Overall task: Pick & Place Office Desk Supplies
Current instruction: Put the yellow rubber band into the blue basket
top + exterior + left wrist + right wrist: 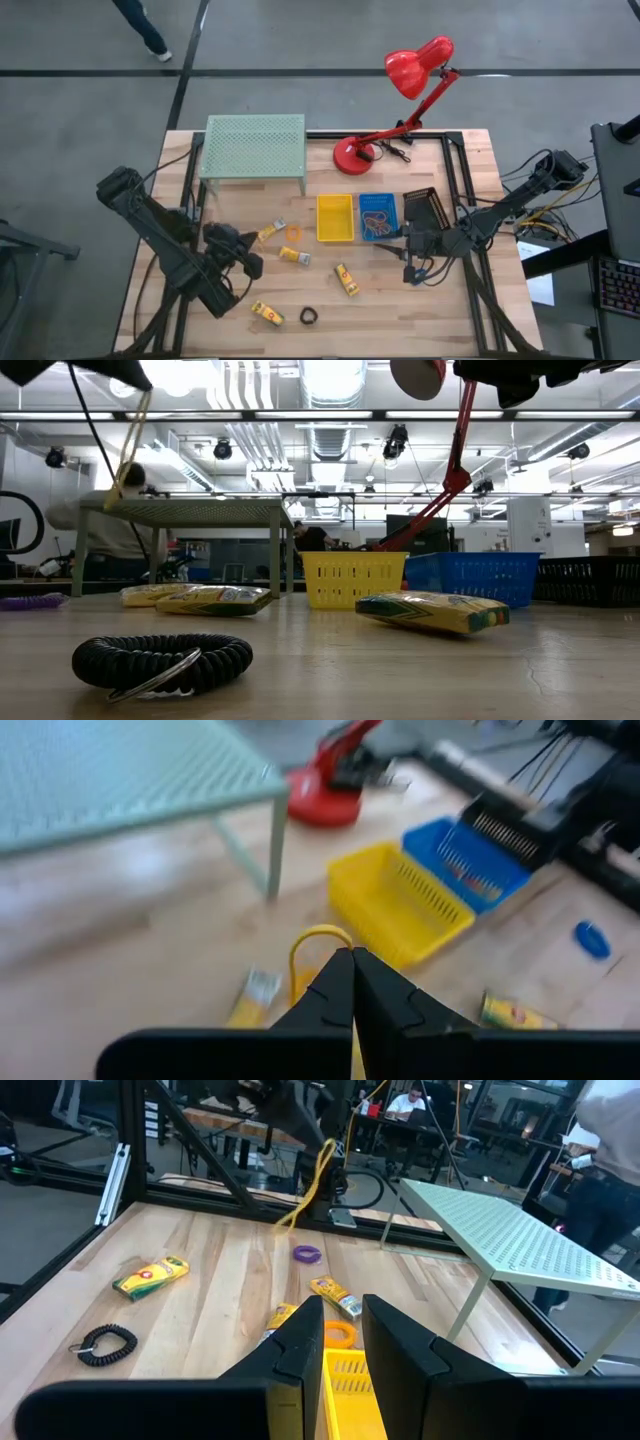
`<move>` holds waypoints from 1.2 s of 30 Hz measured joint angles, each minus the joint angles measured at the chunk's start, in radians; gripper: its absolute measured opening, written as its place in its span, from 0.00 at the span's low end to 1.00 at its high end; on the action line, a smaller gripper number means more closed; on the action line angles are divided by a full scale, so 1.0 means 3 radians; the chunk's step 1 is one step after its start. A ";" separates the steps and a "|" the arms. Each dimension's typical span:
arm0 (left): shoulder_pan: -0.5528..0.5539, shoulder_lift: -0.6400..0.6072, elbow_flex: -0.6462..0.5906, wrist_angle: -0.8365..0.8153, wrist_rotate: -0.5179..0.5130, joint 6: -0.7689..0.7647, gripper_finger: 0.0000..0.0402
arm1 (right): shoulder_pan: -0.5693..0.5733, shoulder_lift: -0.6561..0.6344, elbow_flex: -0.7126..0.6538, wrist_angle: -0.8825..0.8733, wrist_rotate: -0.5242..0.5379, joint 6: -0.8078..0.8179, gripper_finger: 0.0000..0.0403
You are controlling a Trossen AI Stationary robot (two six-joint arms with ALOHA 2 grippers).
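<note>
Dangling from the left gripper's (352,982) clamped fingers — a yellow rubber band (308,1180); right fingers apart.

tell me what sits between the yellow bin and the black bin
The blue bin, with rubber bands inside, sits between the yellow bin and black bin; the high view shows it.

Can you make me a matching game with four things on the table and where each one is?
1 yellow rubber-band loop
2 black coiled ring
3 blue plastic basket
4 red desk lamp

A lying near the table's front edge
B hanging from the shut left pincer
C beside the yellow plastic basket
D next to the green mesh shelf

Pairs: 1-B, 2-A, 3-C, 4-D

Open right pincer hovers by the baskets.
</note>
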 joint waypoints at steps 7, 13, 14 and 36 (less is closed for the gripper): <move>0.0117 0.0000 -0.0001 0.0257 -0.0611 0.0497 0.01 | 0.0000 0.0000 0.0000 0.0001 0.0000 0.0000 0.17; 0.0372 0.0000 -0.0006 0.0765 -0.0758 0.1452 0.01 | -0.0001 0.0000 0.0000 0.0000 0.0000 0.0000 0.17; 0.0433 0.0000 -0.0008 0.0884 -0.0757 0.1619 0.01 | -0.0001 0.0000 0.0000 0.0001 0.0000 0.0000 0.17; 0.1488 0.0009 -0.0912 0.5150 0.0841 0.6078 0.01 | -0.0001 0.0000 0.0000 0.0001 0.0000 0.0000 0.17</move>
